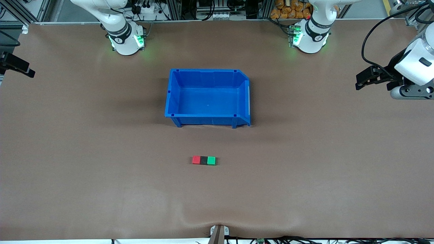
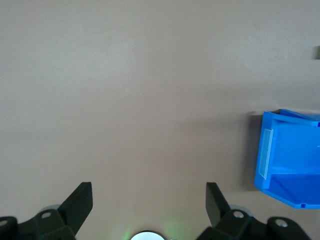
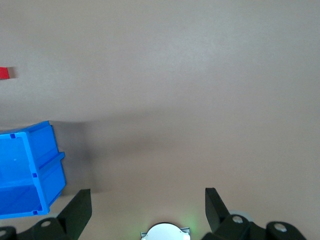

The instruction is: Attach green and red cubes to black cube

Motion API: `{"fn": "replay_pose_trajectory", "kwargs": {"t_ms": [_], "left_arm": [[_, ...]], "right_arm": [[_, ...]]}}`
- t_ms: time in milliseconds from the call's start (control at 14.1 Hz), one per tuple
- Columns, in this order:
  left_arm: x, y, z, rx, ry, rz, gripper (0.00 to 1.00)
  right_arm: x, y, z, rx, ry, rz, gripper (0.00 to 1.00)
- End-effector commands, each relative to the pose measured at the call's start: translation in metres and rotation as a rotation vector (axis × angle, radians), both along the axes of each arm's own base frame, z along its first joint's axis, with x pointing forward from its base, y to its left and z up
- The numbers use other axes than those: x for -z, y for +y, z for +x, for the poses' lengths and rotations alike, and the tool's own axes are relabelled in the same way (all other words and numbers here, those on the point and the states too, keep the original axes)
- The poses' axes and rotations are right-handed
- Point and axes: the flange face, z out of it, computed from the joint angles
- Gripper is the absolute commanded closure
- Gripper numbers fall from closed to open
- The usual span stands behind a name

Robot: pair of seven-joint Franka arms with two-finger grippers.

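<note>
brown surface (image 1: 84,135), wide and flat. blue bin (image 1: 206,98) in the middle, nothing inside. left gripper (image 2: 149,200) up over bare surface at the left arm's end, fingers (image 2: 80,202) wide open, holding nothing. right gripper (image 3: 148,202) over bare surface well away from the bin, fingers (image 3: 80,207) wide open too, holding nothing. nearer the front camera than the bin, three small cubes touching in a row: red cube (image 1: 196,160), black cube (image 1: 203,160) between, green cube (image 1: 211,160).
</note>
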Motion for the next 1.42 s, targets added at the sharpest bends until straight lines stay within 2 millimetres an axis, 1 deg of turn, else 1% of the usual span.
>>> {"fn": "replay_pose_trajectory", "kwargs": {"t_ms": [0,142,354,638,779,921,1063,1204,1346], "left_arm": [[-0.002,-0.001,0.000,0.006,-0.008,0.008,0.00],[-0.002,-0.002,0.000,0.008,-0.008,0.008,0.00],[-0.002,-0.001,0.000,0.008,-0.008,0.008,0.00],[-0.002,-0.002,0.000,0.006,-0.008,0.008,0.00],[-0.002,-0.001,0.000,0.006,-0.008,0.008,0.00],[-0.002,-0.001,0.000,0.005,-0.008,0.008,0.00],[-0.002,-0.001,0.000,0.008,-0.008,0.008,0.00],[-0.002,0.001,0.000,0.015,-0.008,0.008,0.00],[-0.007,0.002,0.000,0.012,-0.018,0.008,0.00]], "right_arm": [[-0.006,0.009,-0.010,-0.024,-0.002,-0.022,0.00],[-0.005,0.004,-0.010,-0.011,0.003,-0.013,0.00],[-0.006,0.004,-0.011,-0.014,0.002,-0.007,0.00],[-0.006,0.009,-0.010,-0.023,-0.003,-0.006,0.00],[-0.007,0.015,-0.008,-0.037,-0.009,-0.006,0.00],[-0.007,0.016,-0.008,-0.040,-0.011,-0.003,0.00],[-0.007,0.009,-0.008,-0.029,-0.012,0.001,0.00],[-0.007,0.008,-0.007,-0.035,-0.018,0.000,0.00],[-0.007,0.008,-0.008,-0.037,-0.019,0.001,0.00]]}}
